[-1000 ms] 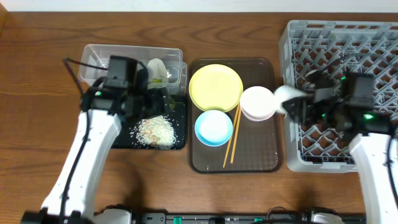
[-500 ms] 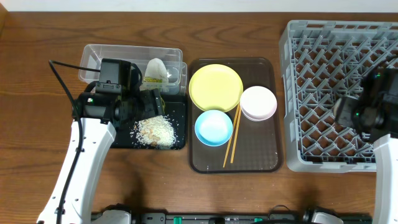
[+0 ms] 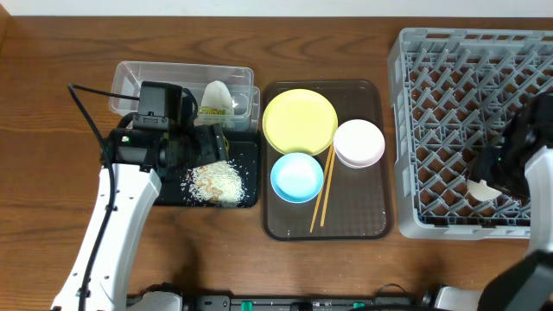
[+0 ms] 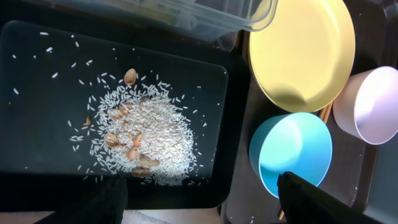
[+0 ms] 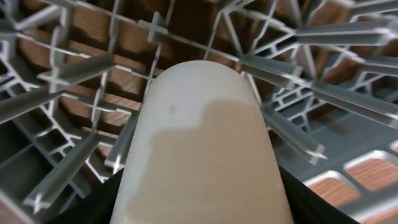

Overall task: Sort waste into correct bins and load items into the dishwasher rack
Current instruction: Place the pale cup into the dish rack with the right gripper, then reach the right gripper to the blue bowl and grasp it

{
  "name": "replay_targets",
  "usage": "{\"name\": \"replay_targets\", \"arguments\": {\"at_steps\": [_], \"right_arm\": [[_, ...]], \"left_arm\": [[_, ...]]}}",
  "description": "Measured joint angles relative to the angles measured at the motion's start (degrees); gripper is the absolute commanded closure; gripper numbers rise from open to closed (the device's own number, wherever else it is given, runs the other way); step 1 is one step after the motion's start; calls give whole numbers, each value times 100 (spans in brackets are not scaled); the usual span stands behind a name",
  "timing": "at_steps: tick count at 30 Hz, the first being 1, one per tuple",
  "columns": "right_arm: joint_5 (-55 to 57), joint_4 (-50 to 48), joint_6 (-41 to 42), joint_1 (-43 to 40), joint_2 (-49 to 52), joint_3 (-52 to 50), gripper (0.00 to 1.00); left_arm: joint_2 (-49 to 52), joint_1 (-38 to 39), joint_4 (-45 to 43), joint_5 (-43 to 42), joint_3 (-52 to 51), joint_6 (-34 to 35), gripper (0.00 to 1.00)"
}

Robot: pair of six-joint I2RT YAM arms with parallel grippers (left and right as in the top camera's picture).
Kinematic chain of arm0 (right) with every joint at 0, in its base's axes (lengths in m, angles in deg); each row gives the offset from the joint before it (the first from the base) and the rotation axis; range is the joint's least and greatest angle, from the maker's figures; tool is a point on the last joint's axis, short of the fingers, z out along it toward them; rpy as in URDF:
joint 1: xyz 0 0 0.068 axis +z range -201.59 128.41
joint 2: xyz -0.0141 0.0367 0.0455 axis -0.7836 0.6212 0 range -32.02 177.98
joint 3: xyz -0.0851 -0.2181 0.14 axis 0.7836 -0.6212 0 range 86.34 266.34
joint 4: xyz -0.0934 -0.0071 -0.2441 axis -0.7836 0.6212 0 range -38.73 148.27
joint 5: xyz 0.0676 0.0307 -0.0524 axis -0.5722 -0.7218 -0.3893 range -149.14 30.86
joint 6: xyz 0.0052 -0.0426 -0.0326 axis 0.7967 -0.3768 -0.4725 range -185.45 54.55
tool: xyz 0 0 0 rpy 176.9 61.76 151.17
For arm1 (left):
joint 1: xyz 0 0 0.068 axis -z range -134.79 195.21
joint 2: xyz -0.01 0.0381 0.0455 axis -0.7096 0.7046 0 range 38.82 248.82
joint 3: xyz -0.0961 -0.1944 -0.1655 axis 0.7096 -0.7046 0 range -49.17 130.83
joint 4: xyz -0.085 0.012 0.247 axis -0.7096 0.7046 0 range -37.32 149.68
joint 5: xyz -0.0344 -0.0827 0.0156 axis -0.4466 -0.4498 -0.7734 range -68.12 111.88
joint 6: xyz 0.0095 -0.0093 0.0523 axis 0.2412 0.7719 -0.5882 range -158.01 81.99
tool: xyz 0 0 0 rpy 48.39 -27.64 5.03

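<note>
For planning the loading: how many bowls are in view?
2, both on the brown tray: light blue bowl left of the chopsticks, pale pink bowl right. None seems hidden.

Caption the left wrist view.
Open left gripper hovers over rice scraps on the black tray, beside yellow plate and blue bowl.

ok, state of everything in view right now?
right gripper: shut on white cup, at grid of dishwasher rack
dishwasher rack: no other dishes visible
left gripper: open above black tray
black tray: holds rice scraps
clear tub: holds napkin, wrapper
yellow plate: empty, on brown tray
blue bowl: upright, empty, on tray
pink-white bowl: upright, empty, on tray
chopsticks: flat on tray
</note>
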Motion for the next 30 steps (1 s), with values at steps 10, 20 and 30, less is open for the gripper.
{"name": "replay_targets", "arguments": {"at_steps": [10, 20, 30], "right_arm": [[-216, -37, 59, -4, 264, 2, 13], [-531, 291, 155, -2, 203, 422, 16], [-2439, -221, -544, 1163, -903, 874, 28]], "left_arm": [[0, 0, -2, 15, 0, 0, 20], [0, 0, 103, 144, 0, 13, 25], [0, 0, 693, 1641, 0, 903, 25]]}}
